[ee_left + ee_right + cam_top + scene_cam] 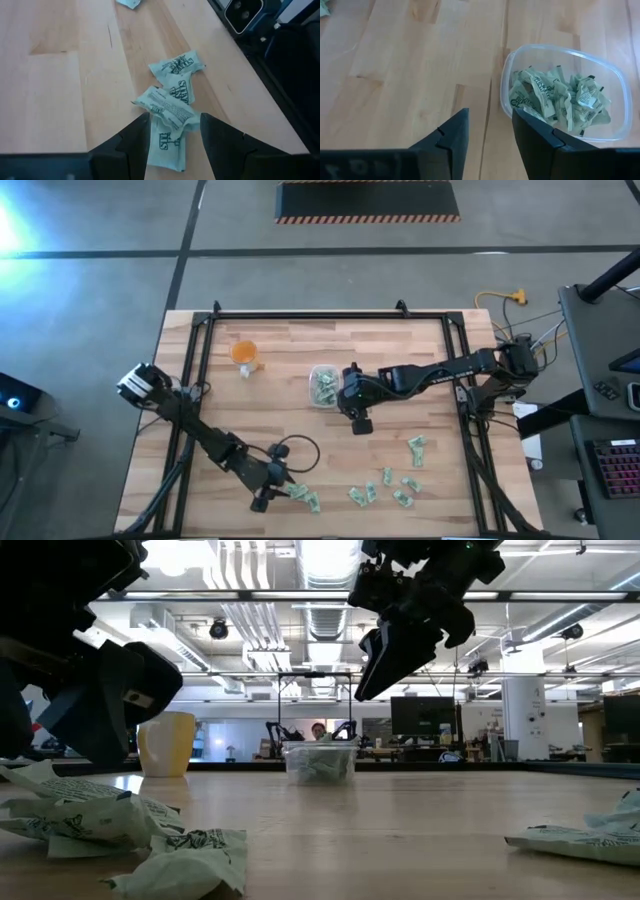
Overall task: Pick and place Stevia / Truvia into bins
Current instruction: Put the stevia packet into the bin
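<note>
Several pale green Stevia sachets lie flat on the wooden table near its front edge: a small pile in front of my left gripper and loose ones to the right. My left gripper is low over the pile and open, its fingers standing on either side of the nearest sachet. The clear bin stands at mid table with several sachets inside. My right gripper hangs open and empty above the table, just beside the bin.
An orange cup stands left of the bin toward the far side. A black frame rail runs along the table's left, far and right sides. Bare wood lies between the bin and the front sachets.
</note>
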{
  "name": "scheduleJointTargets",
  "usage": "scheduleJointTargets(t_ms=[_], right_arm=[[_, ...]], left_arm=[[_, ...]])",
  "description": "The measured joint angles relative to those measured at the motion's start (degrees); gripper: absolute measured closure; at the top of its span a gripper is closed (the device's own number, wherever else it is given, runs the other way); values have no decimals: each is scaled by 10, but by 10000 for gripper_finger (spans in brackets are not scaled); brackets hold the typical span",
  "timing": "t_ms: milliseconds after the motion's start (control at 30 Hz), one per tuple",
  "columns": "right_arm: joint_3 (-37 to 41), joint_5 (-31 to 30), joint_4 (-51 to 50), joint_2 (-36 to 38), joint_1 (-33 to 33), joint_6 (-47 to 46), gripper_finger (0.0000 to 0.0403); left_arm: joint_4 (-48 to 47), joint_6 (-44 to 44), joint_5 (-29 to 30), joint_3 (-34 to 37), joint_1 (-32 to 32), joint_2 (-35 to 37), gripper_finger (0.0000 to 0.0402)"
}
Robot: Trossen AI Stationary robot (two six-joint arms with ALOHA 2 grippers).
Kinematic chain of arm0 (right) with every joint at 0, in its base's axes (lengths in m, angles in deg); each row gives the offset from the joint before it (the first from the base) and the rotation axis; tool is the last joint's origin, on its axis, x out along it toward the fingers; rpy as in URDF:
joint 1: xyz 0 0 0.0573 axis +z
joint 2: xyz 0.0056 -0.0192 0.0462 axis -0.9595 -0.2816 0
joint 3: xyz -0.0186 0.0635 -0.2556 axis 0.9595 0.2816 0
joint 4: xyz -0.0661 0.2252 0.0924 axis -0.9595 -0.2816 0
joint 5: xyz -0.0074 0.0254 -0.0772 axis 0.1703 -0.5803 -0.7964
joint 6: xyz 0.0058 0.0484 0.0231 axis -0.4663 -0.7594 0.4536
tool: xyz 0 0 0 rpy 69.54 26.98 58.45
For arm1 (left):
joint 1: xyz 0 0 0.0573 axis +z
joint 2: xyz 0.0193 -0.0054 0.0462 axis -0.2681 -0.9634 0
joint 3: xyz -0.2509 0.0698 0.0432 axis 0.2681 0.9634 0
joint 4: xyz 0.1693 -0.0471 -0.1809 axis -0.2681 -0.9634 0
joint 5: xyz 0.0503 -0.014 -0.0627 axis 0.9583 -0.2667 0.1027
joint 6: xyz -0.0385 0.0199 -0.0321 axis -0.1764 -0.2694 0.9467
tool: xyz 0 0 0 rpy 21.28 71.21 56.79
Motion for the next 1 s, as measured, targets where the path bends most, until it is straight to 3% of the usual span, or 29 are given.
scheduleJointTargets(t_ms=[1000], right_arm=[[0, 1, 0, 0, 0, -4, 273]], left_arm=[[8, 7, 6, 3, 0, -6, 265]])
